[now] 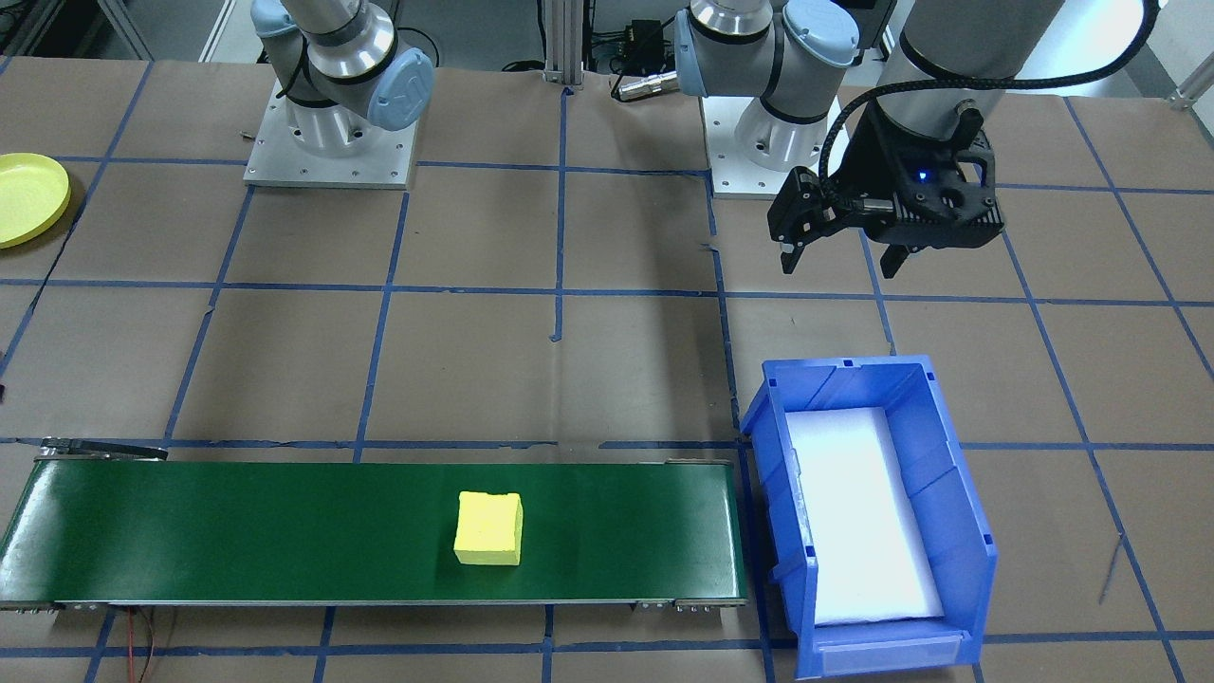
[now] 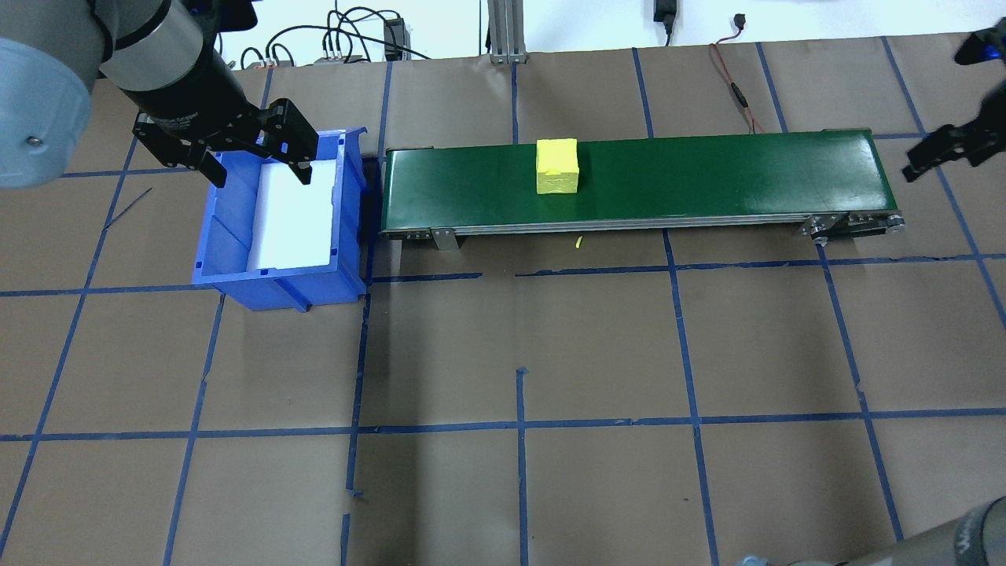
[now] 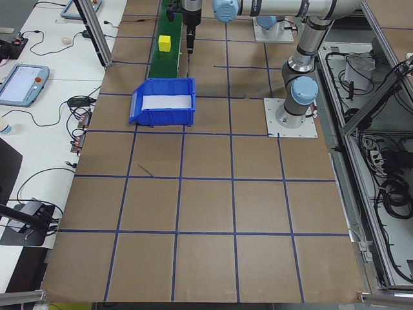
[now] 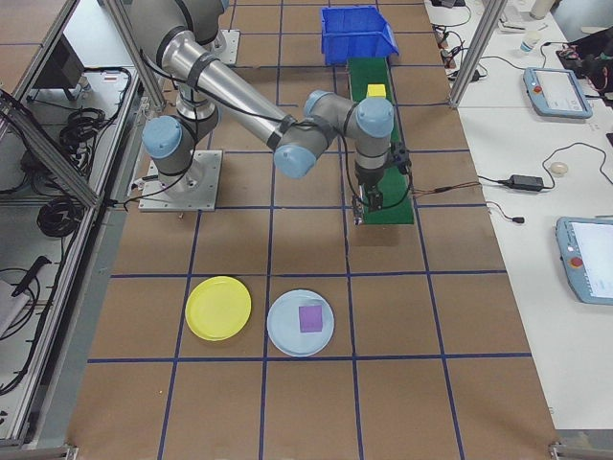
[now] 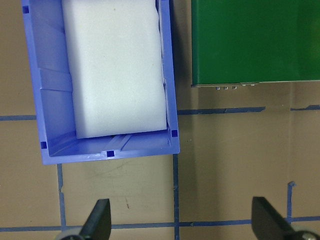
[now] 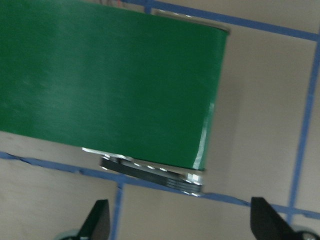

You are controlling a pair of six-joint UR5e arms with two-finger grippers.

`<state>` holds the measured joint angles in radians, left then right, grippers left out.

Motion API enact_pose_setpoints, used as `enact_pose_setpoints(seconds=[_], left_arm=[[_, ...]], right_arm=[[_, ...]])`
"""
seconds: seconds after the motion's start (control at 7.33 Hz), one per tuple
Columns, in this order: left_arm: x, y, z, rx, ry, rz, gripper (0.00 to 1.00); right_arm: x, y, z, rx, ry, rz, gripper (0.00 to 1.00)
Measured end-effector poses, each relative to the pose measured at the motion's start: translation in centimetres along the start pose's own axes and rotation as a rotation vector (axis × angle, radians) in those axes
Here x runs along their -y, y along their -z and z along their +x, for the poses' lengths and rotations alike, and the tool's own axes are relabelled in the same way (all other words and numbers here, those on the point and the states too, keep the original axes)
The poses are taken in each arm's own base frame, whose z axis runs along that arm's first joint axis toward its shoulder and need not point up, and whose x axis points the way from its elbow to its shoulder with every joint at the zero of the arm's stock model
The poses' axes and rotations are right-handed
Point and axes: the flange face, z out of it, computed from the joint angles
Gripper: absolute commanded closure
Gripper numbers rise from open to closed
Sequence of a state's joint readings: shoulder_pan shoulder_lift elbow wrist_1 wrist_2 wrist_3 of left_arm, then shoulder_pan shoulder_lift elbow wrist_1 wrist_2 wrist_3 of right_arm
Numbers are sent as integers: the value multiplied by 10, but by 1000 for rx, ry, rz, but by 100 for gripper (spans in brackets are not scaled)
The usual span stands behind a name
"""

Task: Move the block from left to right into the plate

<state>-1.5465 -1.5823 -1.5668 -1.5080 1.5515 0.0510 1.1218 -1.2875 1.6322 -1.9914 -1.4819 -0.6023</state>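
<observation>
The table (image 2: pixel 597 354) is covered in brown paper marked off with blue tape lines. A long green conveyor belt (image 2: pixel 707 177) lies across its far side, and a yellow block (image 2: pixel 557 166) sits on the belt, about a third of the way along from its left end. At the belt's left end, just beside it, stands a blue bin (image 2: pixel 236 271) with a white foam pad (image 2: pixel 295 216) lying flat in its bottom. The left gripper (image 2: pixel 255 169) hangs over the bin with its fingers spread apart and nothing between them. The right gripper (image 4: pixel 372 203) hovers over the belt's other end, fingers likewise parted and empty. The yellow plate (image 4: pixel 218 308) rests on the table on the robot's right, well apart from the belt, beside a pale blue plate (image 4: pixel 301 324) with a small purple square (image 4: pixel 310 317) on it.
</observation>
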Motion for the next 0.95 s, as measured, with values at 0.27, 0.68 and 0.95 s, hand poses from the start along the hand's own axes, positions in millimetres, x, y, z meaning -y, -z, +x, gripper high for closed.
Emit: enact_pose_setpoints(seconds=[0.27, 0.68, 0.95], left_arm=[[-2, 0, 2, 6, -6, -5, 0], [-5, 9, -4, 12, 5, -5, 0], [-6, 11, -5, 13, 7, -6, 0]], right_arm=[[41, -10, -130, 48, -134, 14, 0], [69, -35, -196, 185, -252, 27, 0], [80, -40, -200, 221, -273, 34, 0]])
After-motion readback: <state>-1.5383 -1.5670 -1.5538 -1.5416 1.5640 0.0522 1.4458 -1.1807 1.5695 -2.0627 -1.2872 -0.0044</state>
